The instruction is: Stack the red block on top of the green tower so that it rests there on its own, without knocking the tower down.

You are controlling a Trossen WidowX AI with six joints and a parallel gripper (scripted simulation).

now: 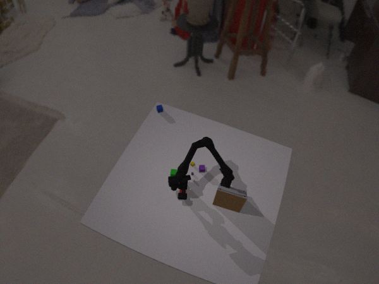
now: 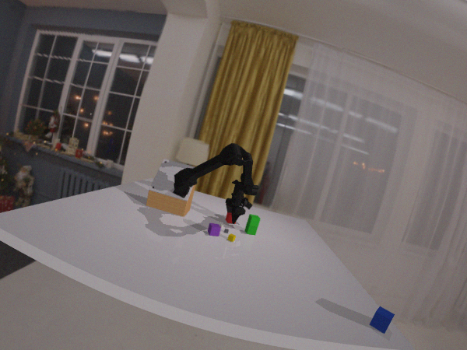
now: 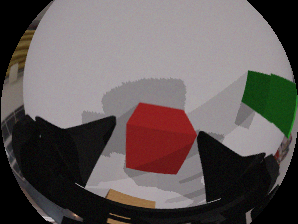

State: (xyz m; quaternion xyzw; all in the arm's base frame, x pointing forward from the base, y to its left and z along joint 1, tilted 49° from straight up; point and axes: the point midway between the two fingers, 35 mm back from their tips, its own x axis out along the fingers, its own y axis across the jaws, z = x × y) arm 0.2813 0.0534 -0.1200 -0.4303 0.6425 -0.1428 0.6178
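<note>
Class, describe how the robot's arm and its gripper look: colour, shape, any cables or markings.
The arm is matte black throughout, built of slim rounded segments on a tan box base. The gripper has two dark, wedge-shaped fingers. No cables or markings can be made out.

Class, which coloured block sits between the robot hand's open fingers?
The red block: it sits between the open hand; the green tower stands off to one side.

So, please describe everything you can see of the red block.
The red block is a plain, matte cube of one solid colour, sitting flat on the white table. It lies between the open gripper fingers, which flank it with gaps on both sides. The green tower stands close by, apart from it.
</note>
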